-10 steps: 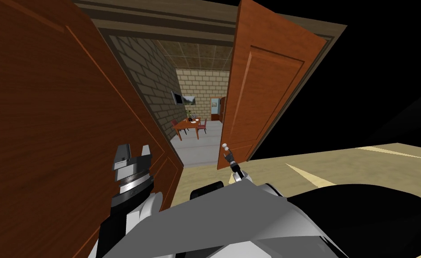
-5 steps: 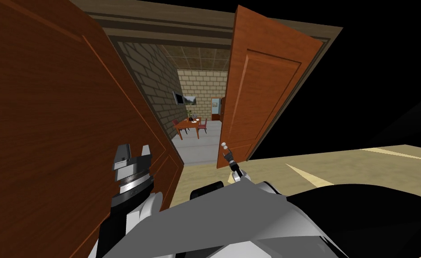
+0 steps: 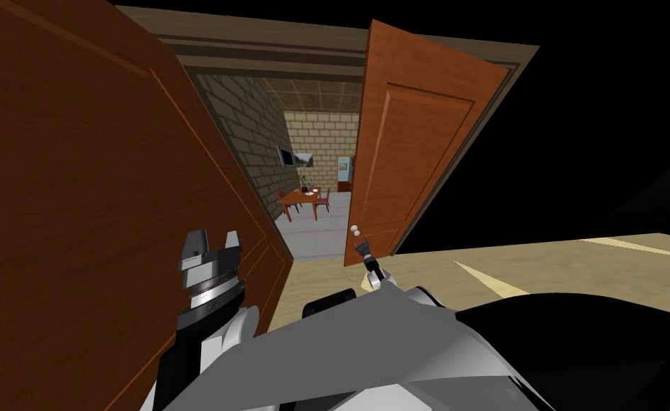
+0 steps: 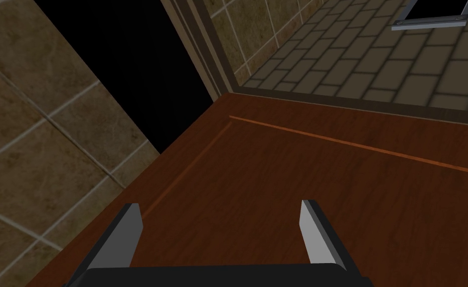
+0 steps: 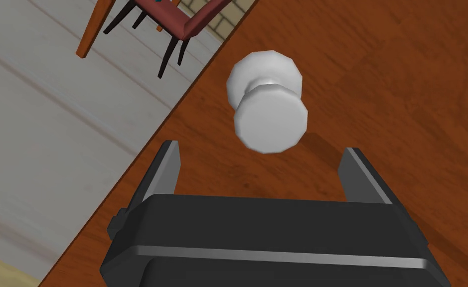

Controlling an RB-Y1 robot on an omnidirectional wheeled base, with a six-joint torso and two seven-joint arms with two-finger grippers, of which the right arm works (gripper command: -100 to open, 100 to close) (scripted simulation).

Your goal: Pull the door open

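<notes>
Approach step: the right gripper (image 5: 261,148), jaws open, sits just short of the knob (image 5: 270,119) on the ajar door (image 3: 412,157) ahead-right, the left gripper (image 4: 220,205) hangs open, and the next move likely needs an advance, clamp and pull.

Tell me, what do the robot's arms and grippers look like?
The left arm is white and grey with dark joints and a ribbed silver wrist ring. The left gripper and right gripper each have two thin, light grey, blade-like fingers on a dark boxy body; the right's body carries a pale stripe. I see no cables or markings.
</notes>
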